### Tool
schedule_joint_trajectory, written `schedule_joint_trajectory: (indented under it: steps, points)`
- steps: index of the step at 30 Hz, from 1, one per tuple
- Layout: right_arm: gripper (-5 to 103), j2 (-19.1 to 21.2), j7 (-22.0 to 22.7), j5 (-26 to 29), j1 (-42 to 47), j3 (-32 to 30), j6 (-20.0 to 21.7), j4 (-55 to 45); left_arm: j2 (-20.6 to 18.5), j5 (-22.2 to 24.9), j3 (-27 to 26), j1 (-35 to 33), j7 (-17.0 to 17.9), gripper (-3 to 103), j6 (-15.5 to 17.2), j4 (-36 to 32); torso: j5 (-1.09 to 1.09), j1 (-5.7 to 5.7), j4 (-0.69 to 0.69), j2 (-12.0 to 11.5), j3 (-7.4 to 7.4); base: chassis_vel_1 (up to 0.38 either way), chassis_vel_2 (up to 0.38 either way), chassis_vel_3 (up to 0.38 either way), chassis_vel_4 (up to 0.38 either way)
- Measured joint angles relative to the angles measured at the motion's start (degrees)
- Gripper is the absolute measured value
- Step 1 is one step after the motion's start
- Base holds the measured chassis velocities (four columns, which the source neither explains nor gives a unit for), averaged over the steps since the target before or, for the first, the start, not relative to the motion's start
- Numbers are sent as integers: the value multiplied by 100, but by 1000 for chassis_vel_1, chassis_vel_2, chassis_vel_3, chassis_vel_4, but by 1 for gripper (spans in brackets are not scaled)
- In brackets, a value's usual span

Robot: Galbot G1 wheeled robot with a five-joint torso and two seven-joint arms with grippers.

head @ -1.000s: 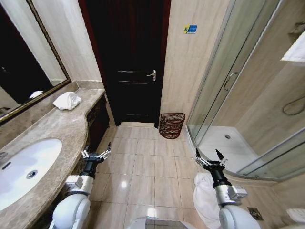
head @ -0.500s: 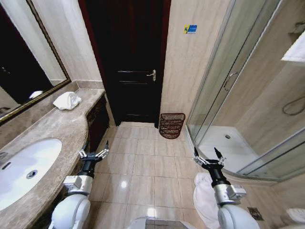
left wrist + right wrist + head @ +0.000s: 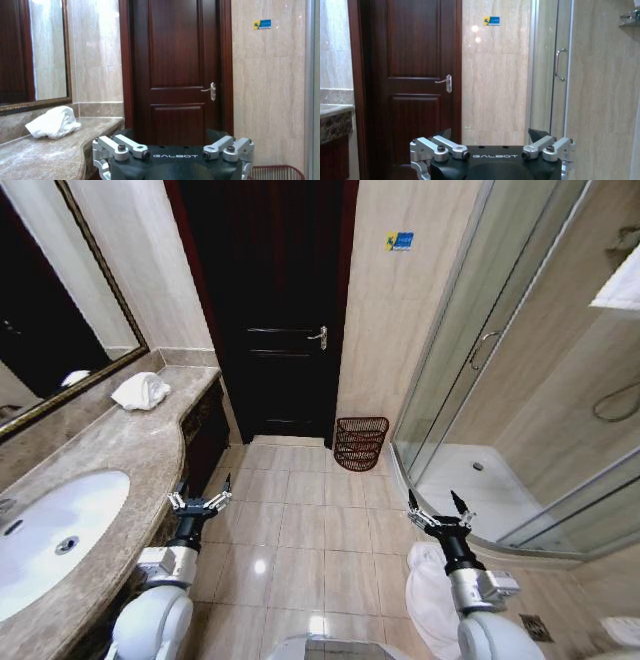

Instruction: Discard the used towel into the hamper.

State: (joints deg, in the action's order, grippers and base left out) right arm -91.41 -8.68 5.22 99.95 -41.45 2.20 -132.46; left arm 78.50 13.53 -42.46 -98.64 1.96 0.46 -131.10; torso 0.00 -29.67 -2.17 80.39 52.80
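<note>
At my eleven o'clock a crumpled white cloth towel lies bunched in a loose heap on the far end of the counter, close under the mirror. At my twelve o'clock the small dark red-brown wire-mesh hamper stands upright on the floor, flat back against the wall, rounded front facing me, narrowing toward its base. The two lie well apart.

Both arms have rounded white shells and black forearm segments with silver metal joints. The left gripper and right gripper each carry thin black fingers on silver linkage brackets fastened with dark screws. Each black gripper body bears white "GALBOT" lettering.
</note>
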Motion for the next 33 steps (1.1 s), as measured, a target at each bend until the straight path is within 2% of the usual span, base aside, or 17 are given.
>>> schedule_joint_trajectory:
  steps: [21, 33]
  points:
    - [100, -5, -112, -38, 49, -6, 5, 14, 21, -19, 2, -53, 4, 100, -30, -3, 0, 2, 0, -2, -2, 0, 0, 0, 0]
    - [100, -25, -117, -39, 41, -5, -55, 31, 27, -20, 17, -48, 26, 100, -47, -19, 0, 1, 0, -4, -2, -71, 70, 74, -77]
